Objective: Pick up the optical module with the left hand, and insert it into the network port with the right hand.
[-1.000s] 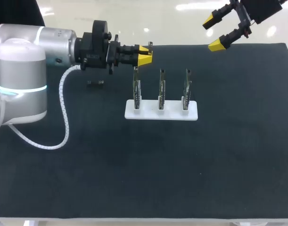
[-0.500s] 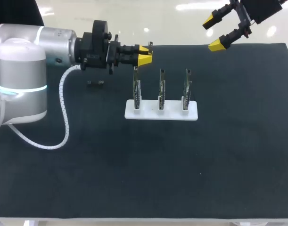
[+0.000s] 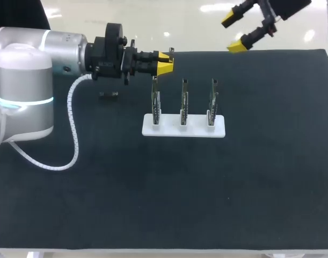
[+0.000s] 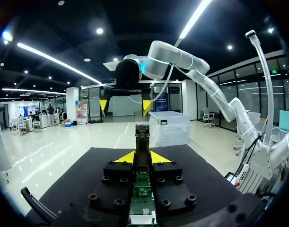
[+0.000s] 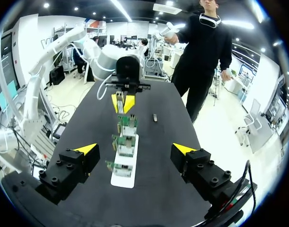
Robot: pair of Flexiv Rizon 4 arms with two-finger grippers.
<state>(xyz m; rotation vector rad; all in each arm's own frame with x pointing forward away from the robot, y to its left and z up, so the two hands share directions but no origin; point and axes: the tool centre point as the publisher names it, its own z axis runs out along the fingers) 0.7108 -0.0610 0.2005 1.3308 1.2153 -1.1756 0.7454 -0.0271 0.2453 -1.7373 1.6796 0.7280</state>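
**Left arm holds the optical module near the counter's far edge; right arm moves in open**

On the left side of the dark counter (image 3: pixel 153 204), the left arm (image 3: pixel 56 51) lies level and points toward the middle. Its jaws are pinching the optical module (image 4: pixel 142 142), a slim dark bar whose end pokes out past the yellow tips (image 4: pixel 123 157). Under the arm, near the far edge, a small dark oblong piece (image 3: pixel 108 94) lies flat on the counter.

Just beside the left jaws, toward the counter's middle, a white rack (image 3: pixel 183 128) holds three upright circuit boards (image 3: pixel 183 102) in a row. These likely carry the network ports, though no port opening can be made out.

Over the far right corner comes the right arm (image 3: pixel 284 6), its jaws spread wide and holding nothing, well apart from the module.

The step in hand looks like the hand-over. To do it well, the right jaws should come in with their gap lined up along the module's free end. They should press on two opposite flat sides. The left should let go only once that grip is firm, so the bar stays straight for the port.
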